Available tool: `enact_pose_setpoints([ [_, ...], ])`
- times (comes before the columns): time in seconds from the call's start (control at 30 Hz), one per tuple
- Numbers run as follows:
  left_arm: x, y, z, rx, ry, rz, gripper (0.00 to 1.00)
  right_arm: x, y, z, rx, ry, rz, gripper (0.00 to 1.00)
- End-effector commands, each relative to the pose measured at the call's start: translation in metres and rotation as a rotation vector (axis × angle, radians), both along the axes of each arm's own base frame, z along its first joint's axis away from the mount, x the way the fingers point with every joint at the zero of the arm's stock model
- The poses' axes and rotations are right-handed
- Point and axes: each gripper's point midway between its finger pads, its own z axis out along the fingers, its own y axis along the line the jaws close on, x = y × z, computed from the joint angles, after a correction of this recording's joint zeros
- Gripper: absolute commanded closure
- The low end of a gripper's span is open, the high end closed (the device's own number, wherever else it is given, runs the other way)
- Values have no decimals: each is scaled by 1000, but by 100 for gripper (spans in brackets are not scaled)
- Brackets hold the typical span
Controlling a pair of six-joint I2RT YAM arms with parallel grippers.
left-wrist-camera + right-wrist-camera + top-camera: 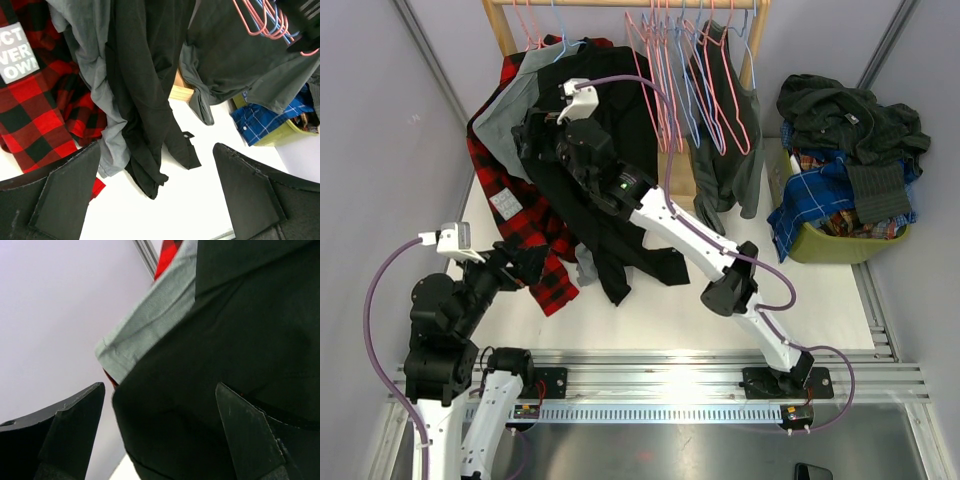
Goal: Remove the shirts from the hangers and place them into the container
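Two claws gape wide, empty: right claw (160,390) at the black shirt (630,110), eleven o'clock; left claw (156,150) idle. Next move likely: pinch cloth, peel it free.

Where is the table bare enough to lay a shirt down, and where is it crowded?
Bare: the table between the black shirt and the near rail, and in front of the container. Crowded: the left, under the plaid shirt; the container is heaped.
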Motion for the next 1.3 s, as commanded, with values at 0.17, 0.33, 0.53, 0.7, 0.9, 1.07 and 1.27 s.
enact_pose_setpoints([
  [0.17,15,25,75,59,-232,138,1,-47,-42,33,3,-141,81,1],
  [0.33,50,19,91,87,-244,127,1,-71,-108,57,-87,-156,-12,1],
  [0.53,91,-2,131,87,-342,32,1,-93,-168,44,-150,-108,-81,1],
  [0.7,132,4,174,145,-397,60,1,-123,-186,21,-206,-69,14,1],
  [0.9,171,55,195,250,-398,329,1,-152,-200,2,-269,-29,113,1],
  [1.07,205,96,194,358,-307,501,1,-162,-208,-13,-277,8,139,1],
  [1.27,243,161,179,281,-211,665,1,-169,-218,-23,-289,37,139,1],
])
